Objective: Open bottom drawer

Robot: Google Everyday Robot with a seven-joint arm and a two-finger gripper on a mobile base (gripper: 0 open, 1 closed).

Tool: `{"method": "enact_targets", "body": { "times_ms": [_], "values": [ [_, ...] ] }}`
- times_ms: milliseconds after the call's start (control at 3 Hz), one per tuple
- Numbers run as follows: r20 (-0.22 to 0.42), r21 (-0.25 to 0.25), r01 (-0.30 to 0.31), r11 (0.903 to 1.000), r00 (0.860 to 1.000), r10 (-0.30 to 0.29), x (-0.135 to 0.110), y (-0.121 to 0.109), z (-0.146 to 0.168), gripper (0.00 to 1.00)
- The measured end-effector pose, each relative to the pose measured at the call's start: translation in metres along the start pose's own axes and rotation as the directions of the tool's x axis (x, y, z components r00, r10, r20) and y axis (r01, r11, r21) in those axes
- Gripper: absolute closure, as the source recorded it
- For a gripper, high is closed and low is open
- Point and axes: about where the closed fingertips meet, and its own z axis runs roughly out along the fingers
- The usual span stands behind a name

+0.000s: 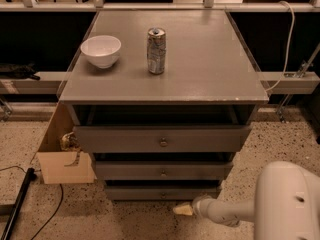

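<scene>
The grey cabinet [165, 69] has three drawer fronts, each with a small round knob. The bottom drawer [135, 192] is the lowest and slimmest one, and its knob [162, 194] is at the centre. It sits about flush with the drawer above. My gripper [182, 210] shows as a tan tip on a white forearm [220, 211]. It is low, just above the floor, a little below and to the right of the bottom knob, not touching it.
A white bowl [101, 50] and a drink can [156, 50] stand on the cabinet top. An open cardboard box [62, 156] stands at the cabinet's left side. A black cable and pole [17, 204] lie on the speckled floor at left. My white arm housing [290, 204] fills the lower right.
</scene>
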Motion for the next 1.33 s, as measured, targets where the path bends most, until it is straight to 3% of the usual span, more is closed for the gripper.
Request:
{"method": "enact_targets", "body": {
  "times_ms": [333, 667, 1333],
  "values": [
    [0.065, -0.002, -0.055, 0.9985, 0.996, 0.055, -0.022, -0.030, -0.008, 0.00],
    [0.063, 0.001, -0.051, 0.9987, 0.997, 0.051, -0.022, -0.026, -0.006, 0.00],
    [0.097, 0.067, 0.077, 0.9948, 0.992, -0.083, -0.040, 0.002, 0.001, 0.00]
  ]
}}
